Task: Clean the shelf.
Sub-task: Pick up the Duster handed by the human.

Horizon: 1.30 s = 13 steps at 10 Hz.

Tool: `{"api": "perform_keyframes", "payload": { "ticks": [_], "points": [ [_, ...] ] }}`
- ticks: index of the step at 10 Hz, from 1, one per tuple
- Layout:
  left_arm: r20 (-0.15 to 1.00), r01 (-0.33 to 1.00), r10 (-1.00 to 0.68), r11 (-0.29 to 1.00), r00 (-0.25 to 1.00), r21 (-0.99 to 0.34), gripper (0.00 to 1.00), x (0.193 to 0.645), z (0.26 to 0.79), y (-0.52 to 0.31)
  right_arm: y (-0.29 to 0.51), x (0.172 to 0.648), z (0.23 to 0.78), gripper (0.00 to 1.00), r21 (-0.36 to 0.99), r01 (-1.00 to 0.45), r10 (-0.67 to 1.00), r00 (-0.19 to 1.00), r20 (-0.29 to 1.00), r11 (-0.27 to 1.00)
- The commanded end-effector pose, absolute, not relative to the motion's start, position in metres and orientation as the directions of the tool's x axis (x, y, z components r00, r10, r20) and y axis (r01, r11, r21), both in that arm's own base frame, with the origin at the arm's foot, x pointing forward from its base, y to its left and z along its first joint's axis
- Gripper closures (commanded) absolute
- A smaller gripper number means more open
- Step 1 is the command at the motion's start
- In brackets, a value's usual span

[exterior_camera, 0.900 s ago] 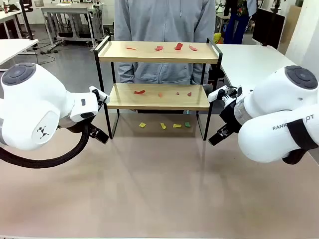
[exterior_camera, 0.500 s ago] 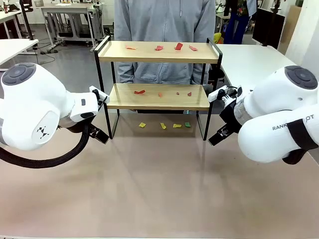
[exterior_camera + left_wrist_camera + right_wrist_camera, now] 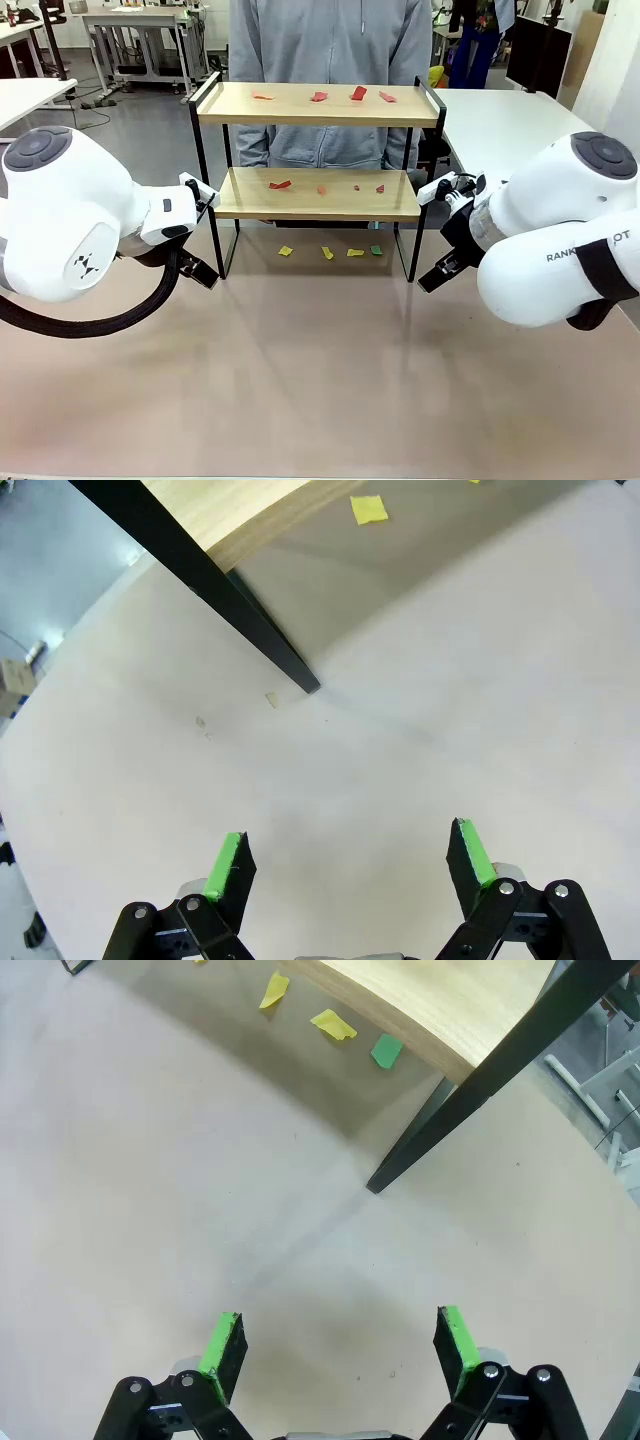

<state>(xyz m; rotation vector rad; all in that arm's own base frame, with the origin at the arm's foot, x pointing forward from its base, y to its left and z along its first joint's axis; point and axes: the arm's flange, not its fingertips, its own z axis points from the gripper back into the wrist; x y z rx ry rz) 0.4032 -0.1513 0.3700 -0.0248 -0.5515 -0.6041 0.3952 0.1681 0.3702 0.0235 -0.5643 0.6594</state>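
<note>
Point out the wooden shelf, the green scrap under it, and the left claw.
Two-tier wooden shelf, black frame (image 3: pixel 300 108): front view, top board.
Green paper scrap (image 3: pixel 385 1051): right wrist view, its middle.
Left claw (image 3: pixel 348 845): left wrist view, between its fingertips.

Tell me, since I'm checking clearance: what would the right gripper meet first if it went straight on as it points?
The right gripper would likely meet bare table, just short of the shelf leg; depth is unclear.
</note>
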Motion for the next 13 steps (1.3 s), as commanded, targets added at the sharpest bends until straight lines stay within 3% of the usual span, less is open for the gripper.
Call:
{"api": "perform_keyframes", "payload": {
  "ticks": [1, 2, 7, 9, 11, 13],
  "points": [
    [0.499, 0.545, -0.532, 0.827, 0.684, 0.135, 0.0, 0.403, 0.37, -0.151, 0.168, 0.395, 0.37, 0.0, -0.154, -0.586, 0.573, 0.646, 0.504, 0.796],
    [0.493, 0.626, -0.575, 0.776, 0.652, 0.078, 0.0, 0.399, 0.396, -0.148, 0.168, 0.395, 0.37, 0.0, -0.154, -0.586, 0.573, 0.646, 0.503, 0.796],
    [0.518, 0.747, -0.614, 0.66, 0.595, -0.076, 0.0, 0.423, 0.506, -0.077, 0.11, 0.427, 0.478, 0.0, -0.001, -0.668, 0.546, 0.607, 0.577, 0.744],
    [0.558, 0.841, -0.661, 0.524, 0.502, -0.136, 0.0, 0.442, 0.519, -0.041, 0.066, 0.446, 0.498, 0.0, 0.041, -0.737, 0.57, 0.556, 0.605, 0.675],
    [0.638, 0.919, -0.671, 0.354, 0.378, -0.172, 0.0, 0.465, 0.517, -0.005, 0.021, 0.465, 0.499, 0.0, 0.05, -0.847, 0.627, 0.43, 0.649, 0.529],
    [0.707, 0.95, -0.641, 0.27, 0.298, -0.156, 0.0, 0.486, 0.501, 0.018, -0.016, 0.484, 0.486, 0.0, 0.055, -0.913, 0.617, 0.316, 0.721, 0.405]
  ]
}}
